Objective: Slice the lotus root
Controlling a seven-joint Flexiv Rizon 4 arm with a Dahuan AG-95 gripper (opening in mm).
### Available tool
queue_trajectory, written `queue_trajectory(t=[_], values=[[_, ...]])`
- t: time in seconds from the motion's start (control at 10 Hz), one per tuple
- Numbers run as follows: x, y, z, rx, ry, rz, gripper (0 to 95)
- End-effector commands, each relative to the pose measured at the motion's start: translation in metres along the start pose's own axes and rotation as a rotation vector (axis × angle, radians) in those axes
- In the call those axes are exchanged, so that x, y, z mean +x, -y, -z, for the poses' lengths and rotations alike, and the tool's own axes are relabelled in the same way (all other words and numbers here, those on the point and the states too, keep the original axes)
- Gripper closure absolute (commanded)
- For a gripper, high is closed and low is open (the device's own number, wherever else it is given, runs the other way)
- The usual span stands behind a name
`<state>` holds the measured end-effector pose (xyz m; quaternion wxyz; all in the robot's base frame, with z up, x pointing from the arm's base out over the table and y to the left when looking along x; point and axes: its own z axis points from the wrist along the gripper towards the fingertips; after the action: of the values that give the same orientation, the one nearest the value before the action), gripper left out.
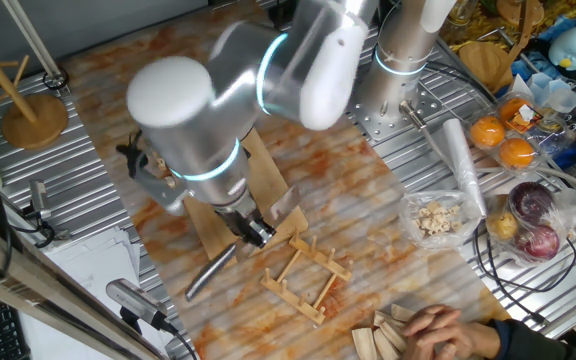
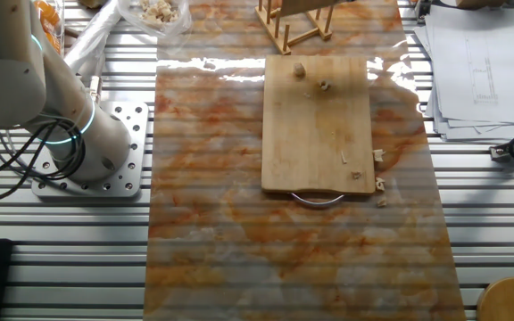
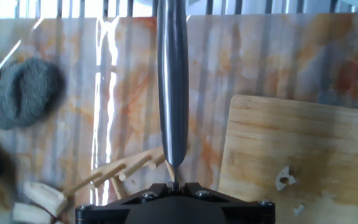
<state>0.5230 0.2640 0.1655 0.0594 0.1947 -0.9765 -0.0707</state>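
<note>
Small pale lotus root pieces [image 2: 299, 68] [image 2: 325, 86] lie on the wooden cutting board [image 2: 315, 134], with more crumbs near its right edge [image 2: 378, 155]. Two pieces show on the board [image 3: 303, 143] in the hand view. My gripper [image 1: 256, 230] hangs over the board [image 1: 206, 228], shut on a steel knife whose handle [image 1: 211, 272] points toward the table's front. In the hand view the knife handle [image 3: 171, 93] runs straight out from between the jaws of the gripper [image 3: 173, 186]. The lotus root is hidden under my arm in one fixed view.
A wooden rack [image 1: 308, 272] stands next to the board. A person's hand [image 1: 446, 328] holds wooden pieces at the front edge. A clear bag of pale chunks [image 1: 436, 217], oranges [image 1: 488, 132] and bagged red fruit [image 1: 533, 215] sit right. A grey cloth [image 3: 23, 93] lies left.
</note>
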Motion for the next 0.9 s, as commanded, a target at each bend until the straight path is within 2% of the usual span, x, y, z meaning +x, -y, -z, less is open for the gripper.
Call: queue_trajectory(t=[0.1,0.2,0.3,0.5,0.9], values=[[0.003,-0.039,-0.005,0.076,-0.022,-0.006,95.0],[0.004,-0.049,-0.009,0.077,-0.020,-0.012,95.0],[0.006,-0.059,-0.018,0.095,-0.017,-0.016,95.0],[0.009,-0.057,-0.027,0.125,-0.015,-0.001,95.0],[0.015,-0.057,-0.043,0.120,-0.008,0.003,95.0]])
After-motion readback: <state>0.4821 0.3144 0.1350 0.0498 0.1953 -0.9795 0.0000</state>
